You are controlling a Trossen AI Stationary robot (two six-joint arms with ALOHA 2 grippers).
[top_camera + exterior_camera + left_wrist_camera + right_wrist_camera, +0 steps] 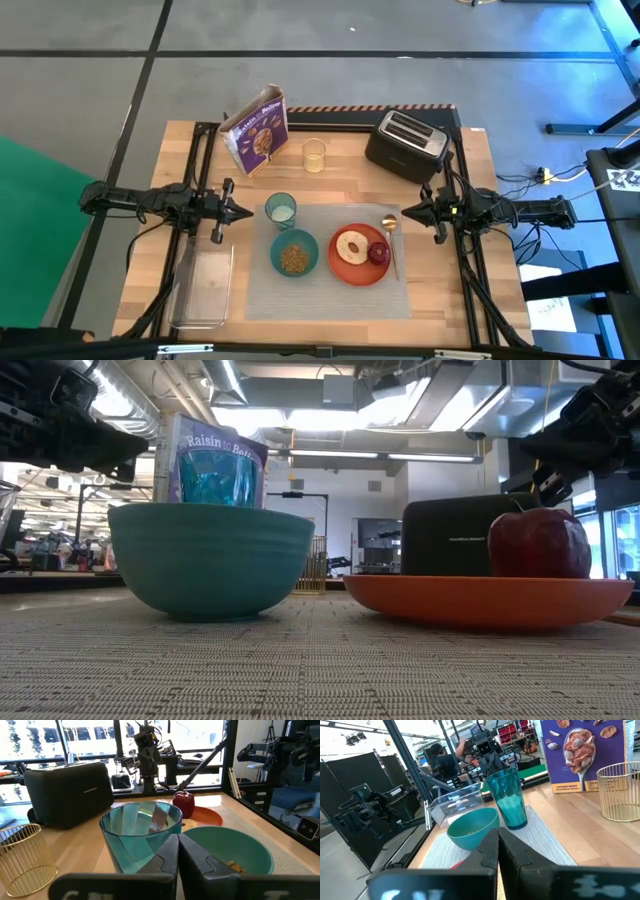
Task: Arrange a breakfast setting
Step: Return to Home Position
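— Arms: how do they stand?
— Both reach level toward the middle of the wooden table (pixel 345 165). The left gripper (pixel 244 211) hangs by the left back corner of the grey rectangular woven placemat (pixel 330 295), with its fingers pressed together. The right gripper (pixel 410 211) hangs by the right back corner, closed the same way.
— And the containers?
— Three are on the placemat. The teal bowl (pixel 276 252), at the left, holds brown cereal (pixel 294 259). The orange-red round plate (pixel 356 273) beside it carries the bagel (pixel 352 246) and the small dark-red fruit (pixel 379 252). The translucent teal cup (pixel 281 208) stands at the back edge. The gold spoon (pixel 392 240) lies along the plate's right side.
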